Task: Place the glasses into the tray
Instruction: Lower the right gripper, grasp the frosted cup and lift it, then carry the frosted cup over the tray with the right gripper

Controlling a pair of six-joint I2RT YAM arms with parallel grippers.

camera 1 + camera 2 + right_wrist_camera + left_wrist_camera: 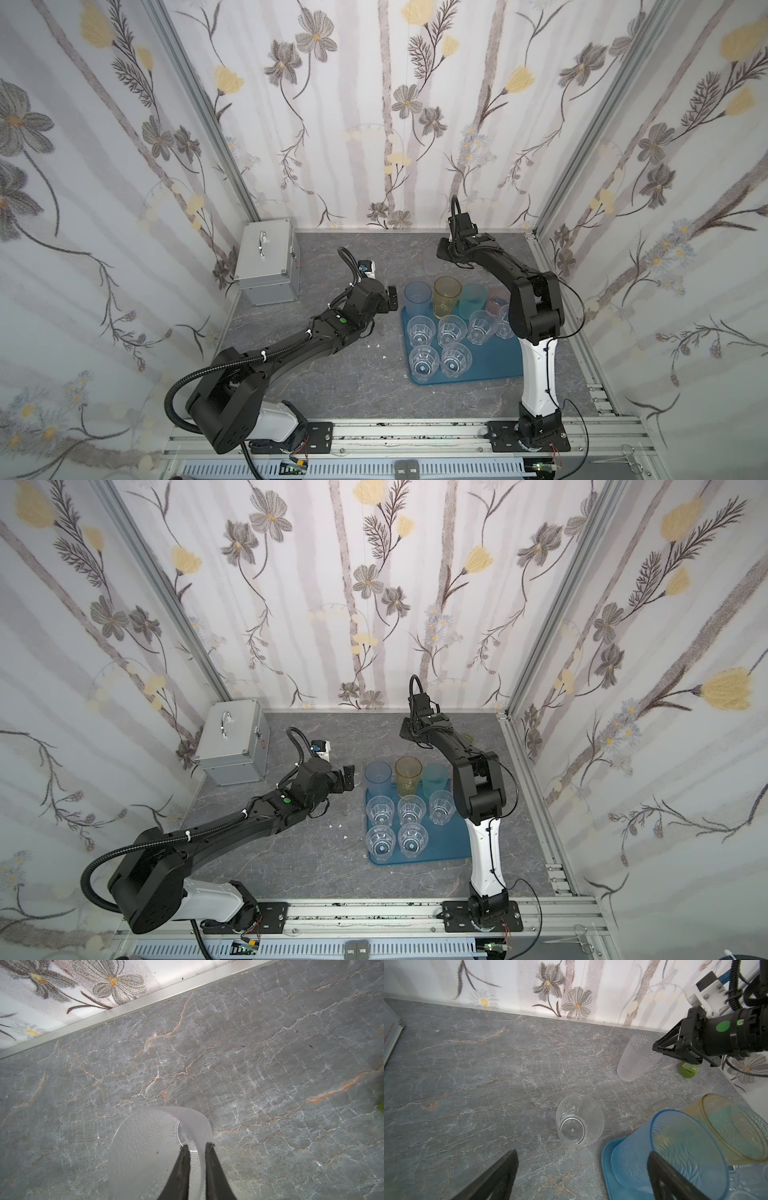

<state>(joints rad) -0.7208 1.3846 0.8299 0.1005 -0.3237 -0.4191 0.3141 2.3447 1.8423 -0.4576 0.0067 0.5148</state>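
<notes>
My right tool [197,1147] is pinching the frosted tumbler's [145,1147] wall near a small green object [688,1069]; my left tool [582,1154] is hanging spread by a clear glass [579,1124] and blue tumbler [675,1157].

In the tray [492,362] stand rows of glasses [451,329], the metal case [266,266] well apart to its left.
</notes>
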